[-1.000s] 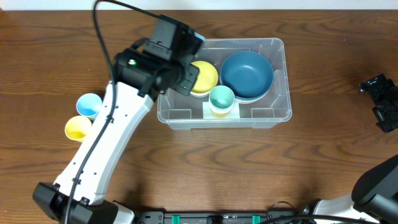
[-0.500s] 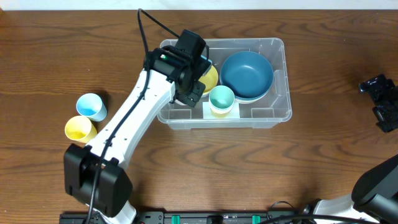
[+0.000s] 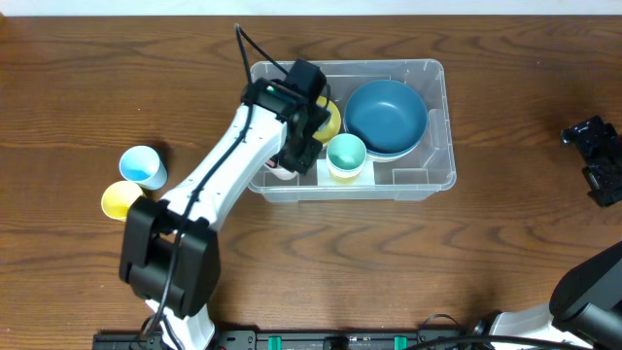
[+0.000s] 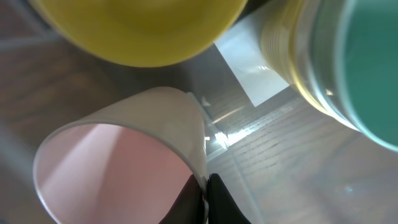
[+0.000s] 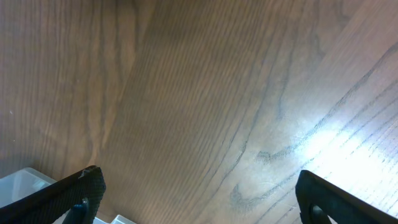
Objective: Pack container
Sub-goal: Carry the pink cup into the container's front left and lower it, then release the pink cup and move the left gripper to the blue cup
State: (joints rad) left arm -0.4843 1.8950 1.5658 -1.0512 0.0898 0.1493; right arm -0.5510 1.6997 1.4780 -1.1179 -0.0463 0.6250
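The container [image 3: 439, 146], a clear plastic bin, sits at the table's middle and holds a blue bowl [image 3: 386, 117], a yellow bowl [image 3: 328, 121] and a teal cup [image 3: 345, 154]. My left gripper [image 3: 297, 156] reaches down into its front-left corner, shut on the rim of a pink cup [image 3: 281, 173]. The left wrist view shows the gripper [image 4: 204, 188] pinching the wall of that pink cup [image 4: 118, 163], with the yellow bowl [image 4: 137, 31] and the teal cup [image 4: 364, 68] close by over the pale label [image 4: 252, 68]. My right gripper [image 3: 595, 160] hangs open at the far right, apart from everything.
A light blue cup [image 3: 142, 166] and a yellow cup [image 3: 120, 199] stand on the wooden table left of the bin. The right wrist view shows bare wood between the wide-apart fingers [image 5: 84, 194] and a corner of the container [image 5: 22, 182].
My left arm has moved down into the bin's front-left corner, lowering the pink cup with it. The right arm has stayed put.
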